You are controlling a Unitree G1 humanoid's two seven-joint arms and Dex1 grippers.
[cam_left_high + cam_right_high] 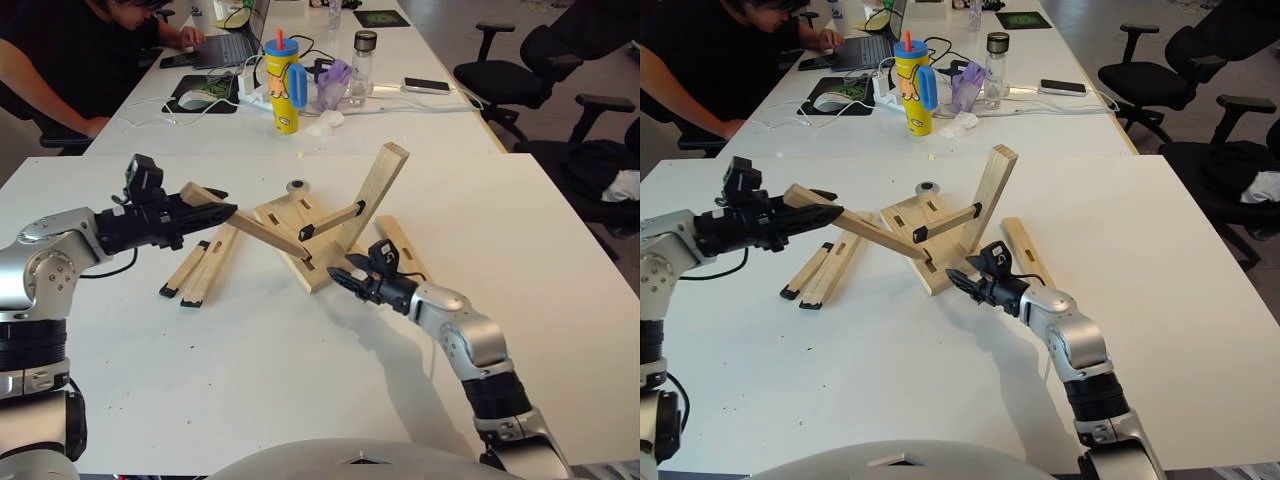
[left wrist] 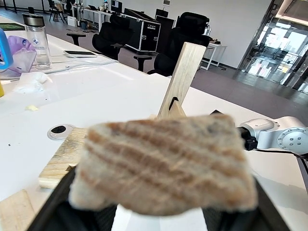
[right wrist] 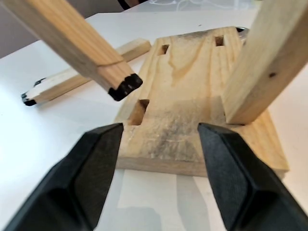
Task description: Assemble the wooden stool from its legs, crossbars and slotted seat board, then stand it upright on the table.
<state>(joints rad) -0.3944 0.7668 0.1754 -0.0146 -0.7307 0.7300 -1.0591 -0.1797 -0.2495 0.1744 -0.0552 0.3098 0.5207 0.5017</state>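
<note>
Wooden leg (image 1: 265,234), clamped in my left claw (image 1: 215,212), hovers over the seat board (image 1: 283,214) mid-frame; my right claw (image 1: 338,277) gapes at its edge. Unbraced, the board could skid and the leg miss its slot.

Left tool (image 1: 832,211) grips a leg (image 1: 880,238), tip seemingly at the seat board (image 1: 902,218).

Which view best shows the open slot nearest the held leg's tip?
Right wrist view: the slot is close, unobstructed beside the leg tip. Eye views show it far off; in the left wrist view the leg's end hides it.
</note>
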